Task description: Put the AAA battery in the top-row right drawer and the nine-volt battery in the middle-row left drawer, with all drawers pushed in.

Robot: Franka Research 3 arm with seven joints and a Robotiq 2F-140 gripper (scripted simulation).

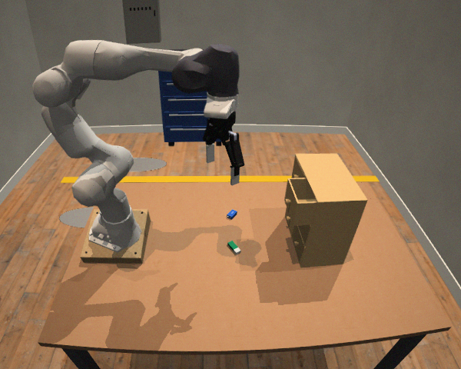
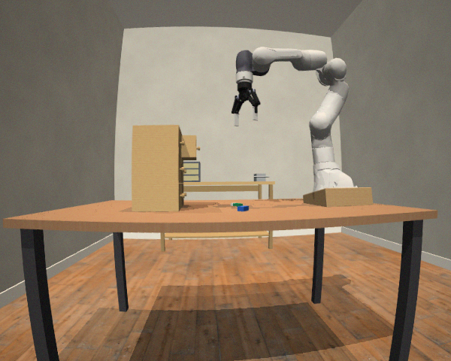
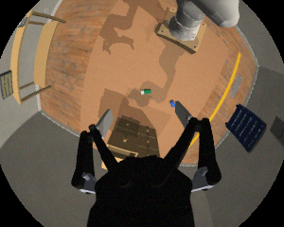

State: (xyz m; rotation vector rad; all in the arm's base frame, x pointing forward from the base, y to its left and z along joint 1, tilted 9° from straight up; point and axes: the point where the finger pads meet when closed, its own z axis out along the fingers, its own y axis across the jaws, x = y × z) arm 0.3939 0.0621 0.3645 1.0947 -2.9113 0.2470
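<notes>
The small wooden chest (image 1: 328, 234) (image 2: 155, 167) (image 3: 133, 137) stands upright, its fronts toward the robot's base. The right drawer of the top row (image 1: 302, 188) (image 2: 189, 147) is pulled partly out and level; its inside is shadowed. The other drawers appear in. A small blue block (image 1: 231, 214) (image 2: 243, 208) (image 3: 172, 103), by its shape the nine-volt battery, lies on the table before the chest. No AAA battery can be made out; whether one lies inside the drawer cannot be told. My gripper (image 1: 222, 171) (image 2: 245, 120) (image 3: 142, 111) is open and empty, high above the table on the fronts' side of the chest.
A green and white block (image 1: 233, 247) (image 2: 237, 204) (image 3: 146, 92) lies on the table (image 1: 223, 310) near the blue one, nearer the top camera. The arm's base block (image 1: 114, 257) stands at the opposite end from the chest. The open drawer juts out on the robot's side.
</notes>
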